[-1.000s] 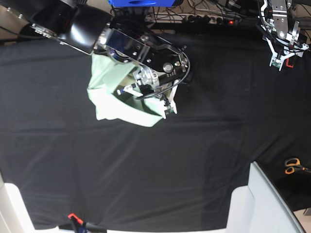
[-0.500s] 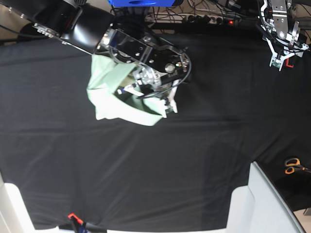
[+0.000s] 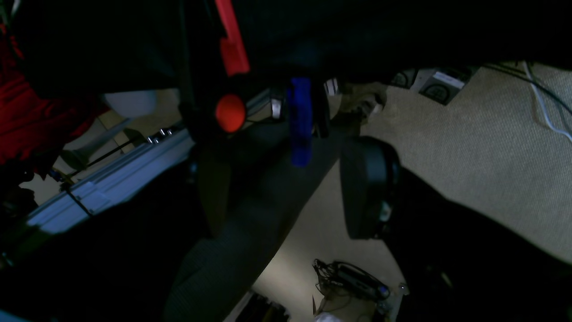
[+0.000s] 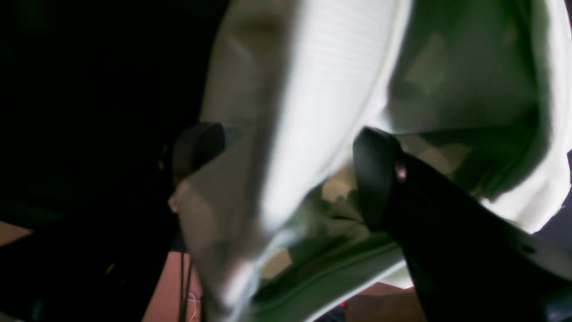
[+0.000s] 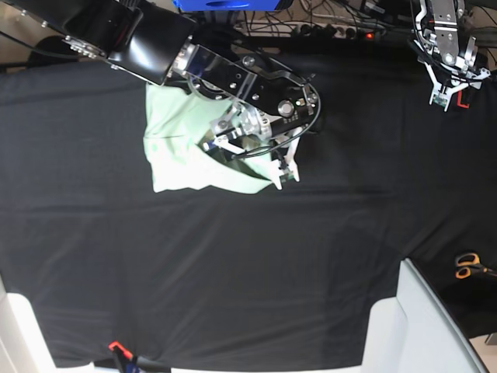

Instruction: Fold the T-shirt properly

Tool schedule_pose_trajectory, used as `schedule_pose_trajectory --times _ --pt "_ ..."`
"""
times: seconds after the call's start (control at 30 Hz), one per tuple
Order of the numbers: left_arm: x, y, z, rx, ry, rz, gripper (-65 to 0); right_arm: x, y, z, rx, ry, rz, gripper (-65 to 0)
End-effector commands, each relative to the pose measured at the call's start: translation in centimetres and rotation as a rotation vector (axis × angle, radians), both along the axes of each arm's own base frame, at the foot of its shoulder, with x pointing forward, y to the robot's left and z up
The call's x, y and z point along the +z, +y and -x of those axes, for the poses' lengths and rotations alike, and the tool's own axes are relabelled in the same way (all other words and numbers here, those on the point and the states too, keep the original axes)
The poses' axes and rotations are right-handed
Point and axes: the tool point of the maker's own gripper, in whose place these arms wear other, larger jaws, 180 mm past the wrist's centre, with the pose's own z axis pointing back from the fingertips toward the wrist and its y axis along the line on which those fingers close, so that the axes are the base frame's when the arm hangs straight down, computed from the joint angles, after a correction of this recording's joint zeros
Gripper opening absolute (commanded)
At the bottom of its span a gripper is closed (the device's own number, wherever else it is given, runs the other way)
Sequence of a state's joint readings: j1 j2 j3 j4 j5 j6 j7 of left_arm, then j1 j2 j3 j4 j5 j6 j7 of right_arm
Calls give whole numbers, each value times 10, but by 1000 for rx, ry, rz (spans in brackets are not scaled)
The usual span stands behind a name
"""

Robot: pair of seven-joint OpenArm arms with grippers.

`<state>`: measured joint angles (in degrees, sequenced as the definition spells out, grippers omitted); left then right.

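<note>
The pale mint-green T-shirt (image 5: 175,151) lies bunched on the black table cloth (image 5: 233,264) at the upper left. My right gripper (image 5: 248,155) hangs over the shirt's right edge. In the right wrist view its two dark fingers (image 4: 375,179) stand wide apart with blurred shirt cloth (image 4: 321,89) draped between them, so the gripper (image 4: 286,179) is open. My left gripper (image 5: 449,97) is at the far upper right, away from the shirt. In the left wrist view it (image 3: 290,197) is open and empty. The collar and label are hidden.
Orange-handled scissors (image 5: 466,266) lie at the right edge. A white panel (image 5: 419,326) covers the lower right corner. An orange clamp (image 5: 115,347) sits at the front edge. Cables and a power strip (image 5: 334,31) run behind the table.
My right arm has moved to the right, and the shirt's right edge has spread rightward with it. The shirt lies flatter. The left arm has not moved.
</note>
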<state>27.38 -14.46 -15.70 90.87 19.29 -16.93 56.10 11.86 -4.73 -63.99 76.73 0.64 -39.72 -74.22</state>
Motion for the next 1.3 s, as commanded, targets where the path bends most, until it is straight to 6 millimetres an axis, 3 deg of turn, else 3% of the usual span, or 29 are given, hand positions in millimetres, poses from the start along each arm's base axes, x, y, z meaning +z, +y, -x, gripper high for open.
schedule_pose_trajectory --times 0.0,0.17,0.27,0.37,0.47,0.63,0.73,0.8,0.87,0.97,1.1,1.17,1.27 --pt "9 8 -6 -3 -15 -36 -270 17 15 -11 3 -48 -52 -219" --pt "10 8 -12 -2 -28 -33 -270 34 27 -13 9 -73 -113 -215" --pt "10 8 -13 -2 -29 -33 -270 34 29 -12 8 -64 -122 -215" --pt "10 8 -13 -2 -29 -33 -270 31 41 0 11 21 -191 -213" --pt "10 8 -13 -2 -29 -33 -270 35 52 -1 14 37 -258 -213" --pt "10 8 -13 -2 -29 -34 -270 40 61 -8 14 22 -327 -138" --pt "10 8 -13 -1 -30 -32 -270 58 65 -13 30 -28 -379 -136" --pt "9 7 -13 0 -34 -25 -270 82 61 -17 42 -79 -438 -136" --pt "8 4 -18 -13 -55 -12 -270 108 47 -28 -15 -120 -522 -136" --pt "0 -13 -25 1 -118 88 -270 137 6 -43 -202 -141 -634 -136" --pt "-19 -60 -32 -56 -113 333 -270 113 -72 -52 -388 -215 -560 -144" --pt "-25 -84 -37 -90 -112 419 -272 98 -103 -50 -442 -269 -504 -218" --pt "-31 -119 -55 -138 -133 514 -272 86 -135 -43 -476 -339 -440 -458"
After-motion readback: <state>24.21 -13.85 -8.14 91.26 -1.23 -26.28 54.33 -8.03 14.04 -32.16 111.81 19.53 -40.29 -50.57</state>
